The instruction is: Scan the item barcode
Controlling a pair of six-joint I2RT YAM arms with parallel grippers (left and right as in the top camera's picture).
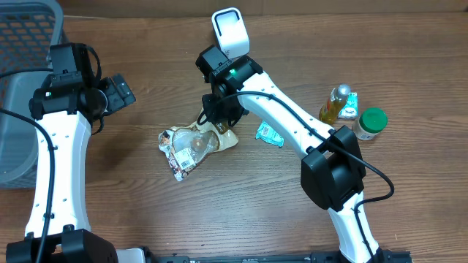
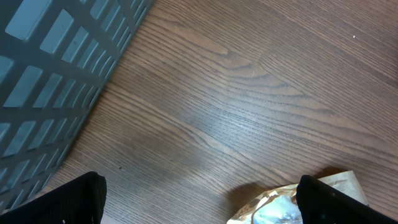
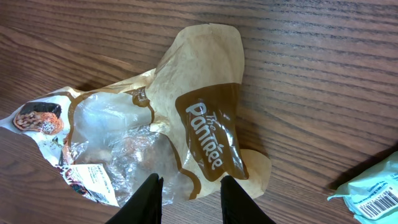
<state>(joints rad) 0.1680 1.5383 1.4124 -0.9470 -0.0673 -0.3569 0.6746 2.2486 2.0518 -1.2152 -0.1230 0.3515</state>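
The item, a crumpled brown and clear snack bag, lies flat on the wooden table left of centre. In the right wrist view the bag shows a "Pantree" print and a white label at its left end. My right gripper hovers over the bag's right end, its jaws part-way open astride the bag's edge, pinching nothing. A white scanner stands at the back, just behind that arm. My left gripper is wide open and empty above bare table, with the bag's corner by its right finger.
A grey basket fills the far left, close to my left arm; its wall shows in the left wrist view. A teal packet with a barcode lies right of the bag. A yellow bottle and a green-lidded jar are at the right.
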